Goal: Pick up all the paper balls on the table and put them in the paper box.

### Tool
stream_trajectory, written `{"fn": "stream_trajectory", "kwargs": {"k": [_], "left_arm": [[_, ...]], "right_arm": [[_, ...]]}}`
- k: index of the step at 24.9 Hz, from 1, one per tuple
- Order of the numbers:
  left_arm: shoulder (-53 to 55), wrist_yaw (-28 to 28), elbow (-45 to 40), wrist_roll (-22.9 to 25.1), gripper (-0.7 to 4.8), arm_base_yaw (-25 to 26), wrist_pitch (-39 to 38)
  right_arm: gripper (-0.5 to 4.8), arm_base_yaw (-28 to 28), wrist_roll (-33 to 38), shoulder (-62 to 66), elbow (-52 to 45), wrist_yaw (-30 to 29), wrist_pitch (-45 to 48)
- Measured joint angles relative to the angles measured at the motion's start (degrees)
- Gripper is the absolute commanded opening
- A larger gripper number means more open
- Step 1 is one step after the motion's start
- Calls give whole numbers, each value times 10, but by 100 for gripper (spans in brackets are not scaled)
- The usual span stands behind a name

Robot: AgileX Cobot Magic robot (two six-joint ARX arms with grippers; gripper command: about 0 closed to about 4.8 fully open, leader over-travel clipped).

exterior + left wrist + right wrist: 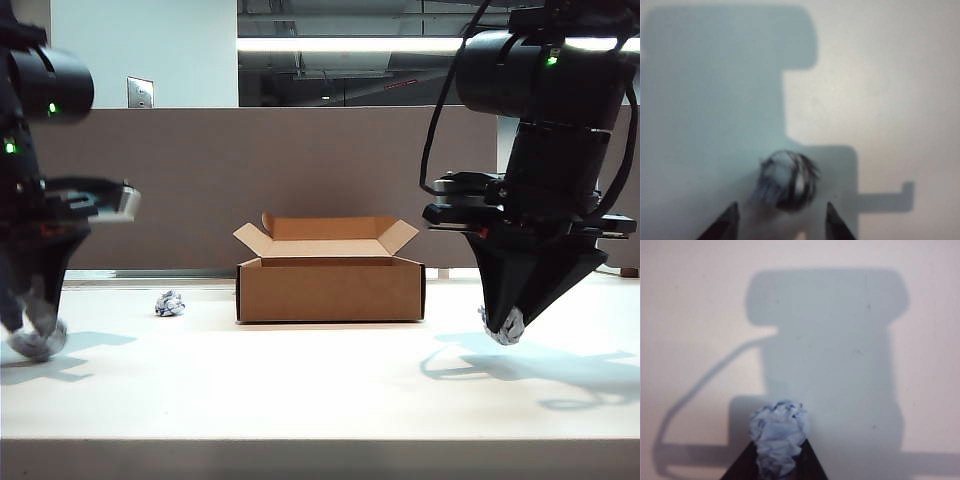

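The brown paper box (330,289) stands open in the middle of the white table (320,385). One paper ball (169,303) lies left of it. At the far left my left gripper (30,322) (782,216) points down, open, its fingertips (731,216) wide apart; a second paper ball (38,342) (789,180), blurred, sits just beyond the tips and neither finger touches it. Right of the box, my right gripper (500,318) (779,445) is shut on a third paper ball (508,328) (780,425), held low over the table.
A grey divider panel (300,170) runs along the back behind the box. The box's back flap stands up, and a short flap angles outward at each side. Both arms cast shadows on the tabletop near the front.
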Motion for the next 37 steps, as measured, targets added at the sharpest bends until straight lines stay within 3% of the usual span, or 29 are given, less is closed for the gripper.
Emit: {"fn": "stream_trajectory", "kwargs": {"k": [10, 13, 16, 22, 27, 37], "left_arm": [[26, 3, 0, 0, 220, 0, 33], [26, 74, 0, 0, 257, 0, 26], [26, 94, 0, 0, 263, -5, 22], [26, 91, 0, -7, 269, -23, 45], [26, 28, 0, -26, 269, -35, 80], [26, 19, 0, -26, 269, -35, 101]], "right_arm": [[116, 0, -5, 0, 0, 3, -10], [116, 0, -12, 0, 0, 19, -10], [116, 0, -12, 0, 0, 20, -9], [115, 0, -12, 0, 0, 21, -4], [115, 0, -12, 0, 0, 21, -10], [115, -1, -12, 0, 0, 21, -11]]}}
